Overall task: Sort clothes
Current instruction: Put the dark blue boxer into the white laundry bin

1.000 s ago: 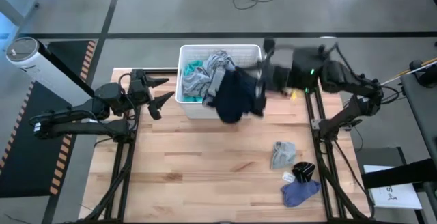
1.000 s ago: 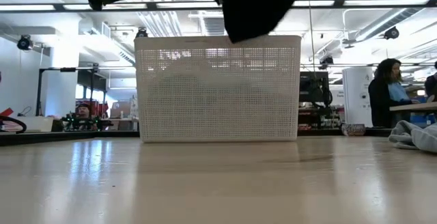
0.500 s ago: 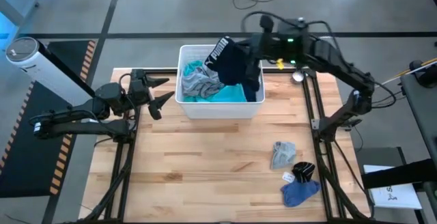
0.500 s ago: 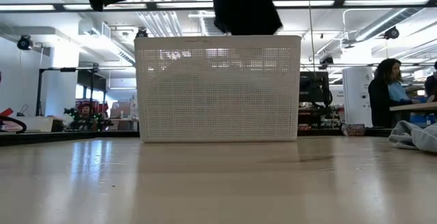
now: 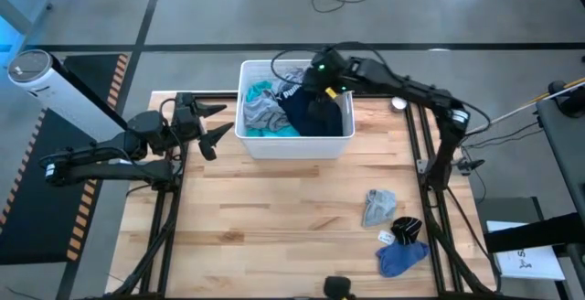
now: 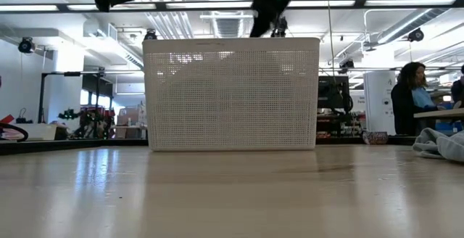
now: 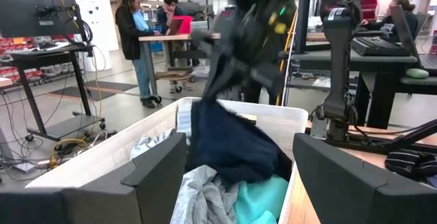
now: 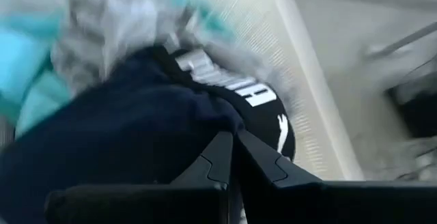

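Navy-black garment (image 5: 311,115) lies in the white bin (image 5: 247,140) at upper centre of the high view, over teal (image 5: 285,129) and grey clothes (image 5: 260,110), with the right gripper (image 5: 315,73) above it and the left gripper (image 5: 212,126) spread wide left of the bin. In the left wrist view the garment (image 7: 232,142) hangs centre-frame from the right arm into the bin (image 7: 102,159). In the right wrist view the closed fingers (image 8: 235,157) pinch its dark cloth (image 8: 136,135) at lower centre.

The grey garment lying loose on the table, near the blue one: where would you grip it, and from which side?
Pinch the raised fold at the top of the grey garment, coming straight down. It lies crumpled and apart from the blue piece, so its bunched ridge probably gives fingers the most to close on.
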Controlling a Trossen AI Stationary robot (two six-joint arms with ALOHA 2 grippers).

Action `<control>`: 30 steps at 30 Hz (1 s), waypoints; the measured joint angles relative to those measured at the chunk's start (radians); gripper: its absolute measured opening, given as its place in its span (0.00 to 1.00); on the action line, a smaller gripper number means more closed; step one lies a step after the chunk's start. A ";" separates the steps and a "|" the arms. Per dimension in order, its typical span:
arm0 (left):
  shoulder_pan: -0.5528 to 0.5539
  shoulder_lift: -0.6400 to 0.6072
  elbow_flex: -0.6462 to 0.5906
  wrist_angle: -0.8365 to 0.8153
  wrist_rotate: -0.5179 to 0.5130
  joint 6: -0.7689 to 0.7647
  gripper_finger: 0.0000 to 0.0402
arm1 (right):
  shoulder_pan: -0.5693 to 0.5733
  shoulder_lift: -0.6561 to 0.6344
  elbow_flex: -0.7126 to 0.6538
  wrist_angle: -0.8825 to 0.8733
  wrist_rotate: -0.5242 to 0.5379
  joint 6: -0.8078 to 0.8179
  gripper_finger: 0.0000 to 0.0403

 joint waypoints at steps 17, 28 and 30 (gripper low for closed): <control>0.000 0.000 0.000 -0.001 0.000 0.000 0.64 | -0.049 0.314 -0.033 -0.006 -0.198 0.091 0.00; 0.000 0.000 0.000 -0.001 -0.001 0.000 0.64 | -0.041 0.270 -0.028 -0.067 -0.196 0.087 0.16; 0.000 0.000 0.000 -0.001 -0.001 0.000 0.64 | -0.035 0.239 -0.011 -0.089 -0.196 0.080 0.21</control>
